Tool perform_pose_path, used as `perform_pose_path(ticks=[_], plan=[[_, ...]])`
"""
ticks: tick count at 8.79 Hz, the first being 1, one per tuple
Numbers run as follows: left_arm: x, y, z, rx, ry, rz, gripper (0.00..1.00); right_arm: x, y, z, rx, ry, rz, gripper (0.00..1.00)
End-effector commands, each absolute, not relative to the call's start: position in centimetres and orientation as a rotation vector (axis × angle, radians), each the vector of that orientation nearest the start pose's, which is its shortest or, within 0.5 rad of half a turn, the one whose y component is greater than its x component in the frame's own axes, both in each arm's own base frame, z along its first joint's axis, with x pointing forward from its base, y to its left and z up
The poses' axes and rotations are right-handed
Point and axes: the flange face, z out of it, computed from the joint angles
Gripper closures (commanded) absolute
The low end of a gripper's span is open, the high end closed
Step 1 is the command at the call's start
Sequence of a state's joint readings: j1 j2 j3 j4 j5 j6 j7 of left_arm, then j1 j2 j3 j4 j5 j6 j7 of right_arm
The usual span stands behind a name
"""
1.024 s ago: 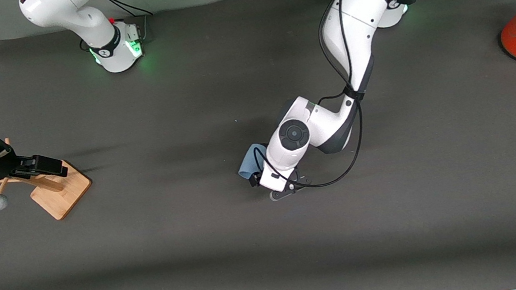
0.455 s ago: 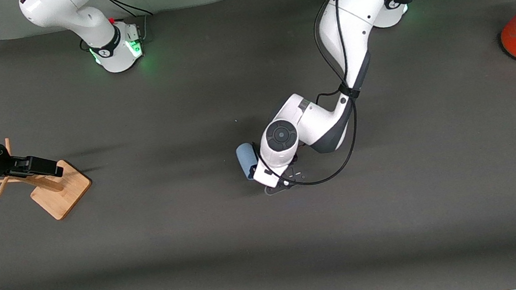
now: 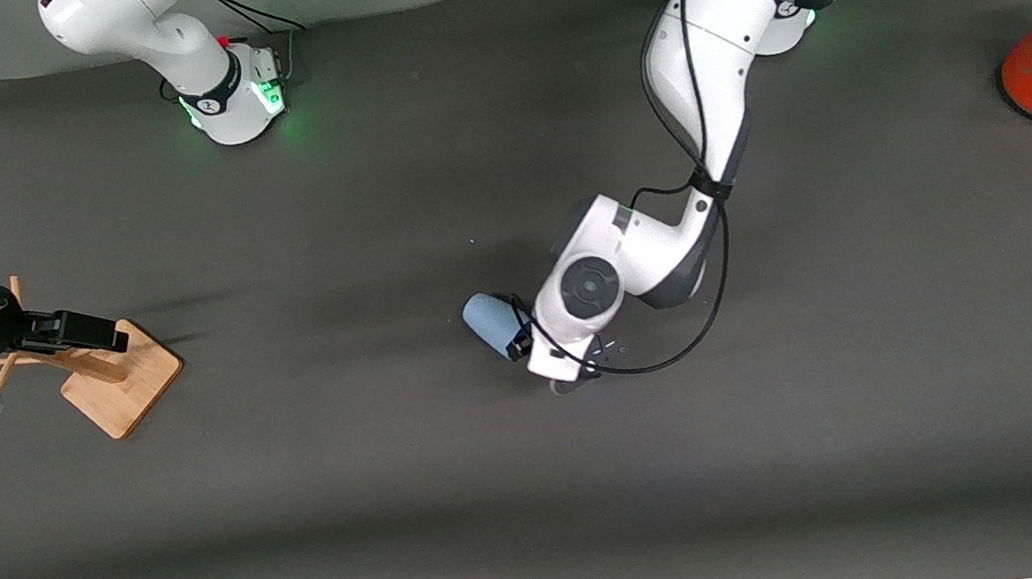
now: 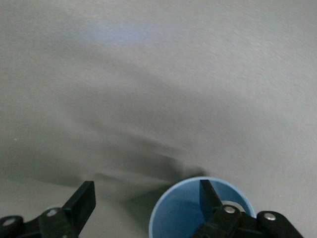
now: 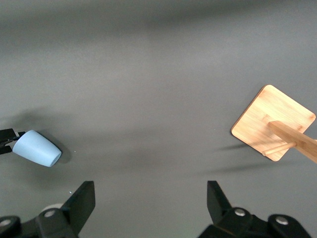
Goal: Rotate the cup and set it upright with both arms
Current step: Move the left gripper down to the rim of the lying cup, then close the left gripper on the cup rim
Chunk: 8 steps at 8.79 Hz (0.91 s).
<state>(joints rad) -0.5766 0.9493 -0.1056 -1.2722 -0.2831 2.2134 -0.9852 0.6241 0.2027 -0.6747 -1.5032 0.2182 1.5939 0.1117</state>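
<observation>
Cup: the small light blue plastic tumbler (image 3: 490, 322) is lying mid-table, now turned, base toward the right arm's end.
Left gripper (image 4: 143, 202): jaws spread, one finger (image 4: 209, 197) inside the mouth, narrowing slightly.
Right gripper (image 5: 148, 202): waiting released above the bamboo stand (image 3: 116, 378).

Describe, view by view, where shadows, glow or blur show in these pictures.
Front view: green glow at both arm bases, soft shadow bands across the table. Left wrist view: a dark shadow beside the cup, a pale sheen on the table above. Right wrist view: soft, thin shadows by the wooden stand.
</observation>
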Motion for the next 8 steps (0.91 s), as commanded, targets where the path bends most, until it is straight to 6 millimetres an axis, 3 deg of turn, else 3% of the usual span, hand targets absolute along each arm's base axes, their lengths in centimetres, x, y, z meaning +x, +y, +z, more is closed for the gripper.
perform_pose_path(ticks=[1, 2, 3, 5, 6, 8], plan=[[60.7, -43.8, 16.3, -3.164, -1.125, 0.574, 0.09, 60.1, 3.4, 57.2, -3.022, 0.227, 0.091, 0.00], [62.2, -41.3, 16.0, -3.124, -1.314, 0.712, 0.10, 60.1, 3.4, 57.2, -3.022, 0.227, 0.093, 0.00], [62.2, -40.9, 15.9, -3.097, -1.389, 0.791, 0.10, 60.1, 3.4, 57.0, -3.023, 0.228, 0.095, 0.00], [61.7, -41.0, 15.9, -3.021, -1.468, 0.944, 0.07, 60.2, 3.3, 56.7, -3.025, 0.232, 0.103, 0.00], [62.1, -40.5, 16.3, -2.971, -1.593, 1.094, 0.05, 60.3, 3.6, 56.5, -3.024, 0.232, 0.106, 0.00], [61.1, -42.4, 17.0, -2.940, -1.650, 1.263, 0.04, 60.7, 4.5, 55.8, -3.040, 0.212, 0.118, 0.00]])
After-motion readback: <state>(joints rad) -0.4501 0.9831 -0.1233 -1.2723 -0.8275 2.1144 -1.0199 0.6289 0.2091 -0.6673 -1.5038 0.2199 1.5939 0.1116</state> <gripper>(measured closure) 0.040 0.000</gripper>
